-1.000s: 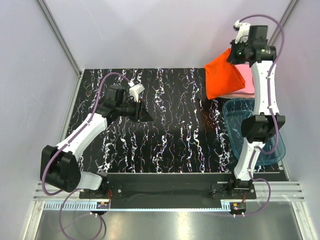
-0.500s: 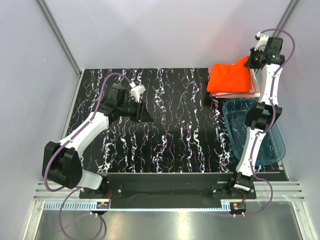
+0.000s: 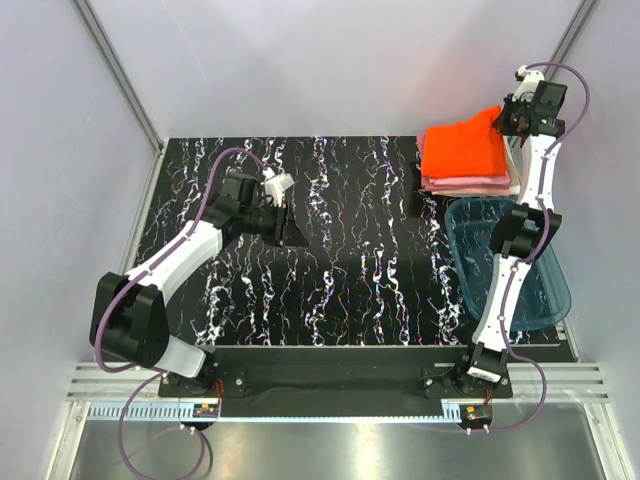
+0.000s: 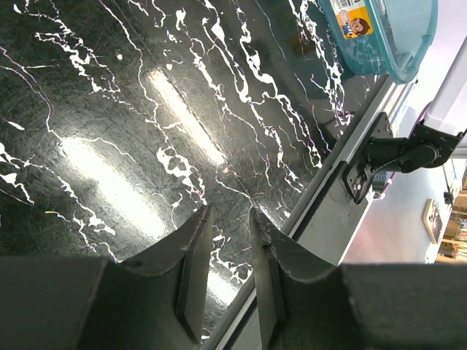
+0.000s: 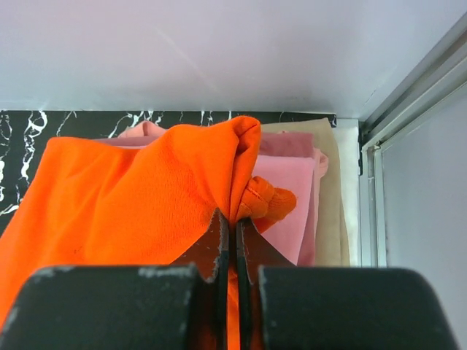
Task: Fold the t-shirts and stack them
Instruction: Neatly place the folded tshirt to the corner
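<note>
The bright orange-red t-shirt (image 3: 460,148) lies over the stack of folded light pink t-shirts (image 3: 470,185) at the table's far right corner. My right gripper (image 3: 505,118) is at the shirt's far right corner, shut on a bunched fold of the orange cloth (image 5: 131,197); its tips (image 5: 231,215) pinch the fabric. Pink t-shirts (image 5: 292,193) show beneath and to the right of the fold. My left gripper (image 3: 290,230) hovers over the table's left middle, its jaws (image 4: 230,213) slightly apart with nothing between them.
A translucent teal tub (image 3: 520,290) stands at the right edge, in front of the stack, also in the left wrist view (image 4: 387,36). A beige cloth (image 5: 332,189) lies under the pink shirts by the back wall. The black marbled table (image 3: 340,260) spreads between the arms.
My right gripper has carried the orange t-shirt back and to the right, and it now lies flatter over the pink stack. The left arm shifted only slightly.
</note>
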Action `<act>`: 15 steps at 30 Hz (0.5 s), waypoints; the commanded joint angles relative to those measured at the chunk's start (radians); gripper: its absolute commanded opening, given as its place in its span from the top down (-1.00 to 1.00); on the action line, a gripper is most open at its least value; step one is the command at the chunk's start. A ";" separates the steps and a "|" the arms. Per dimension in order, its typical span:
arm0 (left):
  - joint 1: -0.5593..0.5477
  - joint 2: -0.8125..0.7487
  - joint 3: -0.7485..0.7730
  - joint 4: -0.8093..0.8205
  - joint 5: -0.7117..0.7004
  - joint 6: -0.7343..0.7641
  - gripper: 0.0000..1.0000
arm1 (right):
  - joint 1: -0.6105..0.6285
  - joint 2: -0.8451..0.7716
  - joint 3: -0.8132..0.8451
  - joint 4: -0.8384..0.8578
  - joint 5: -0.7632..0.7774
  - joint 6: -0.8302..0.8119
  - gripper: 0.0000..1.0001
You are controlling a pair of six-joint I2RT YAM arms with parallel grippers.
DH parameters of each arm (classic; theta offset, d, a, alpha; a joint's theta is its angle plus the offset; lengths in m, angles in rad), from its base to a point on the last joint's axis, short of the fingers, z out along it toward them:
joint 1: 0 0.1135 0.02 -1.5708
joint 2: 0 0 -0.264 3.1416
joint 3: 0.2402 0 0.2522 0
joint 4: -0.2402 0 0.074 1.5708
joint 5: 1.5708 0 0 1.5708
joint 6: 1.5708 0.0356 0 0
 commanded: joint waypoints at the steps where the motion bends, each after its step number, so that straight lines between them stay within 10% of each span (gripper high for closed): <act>1: 0.003 -0.011 -0.001 0.042 0.040 -0.001 0.36 | 0.000 -0.130 0.011 0.081 -0.013 -0.019 1.00; 11: 0.001 -0.014 0.001 0.043 0.048 -0.003 0.35 | -0.013 -0.076 0.022 0.085 0.064 -0.028 0.95; 15: 0.001 -0.009 -0.001 0.042 0.045 -0.003 0.33 | -0.018 -0.051 0.048 0.108 0.111 -0.005 0.43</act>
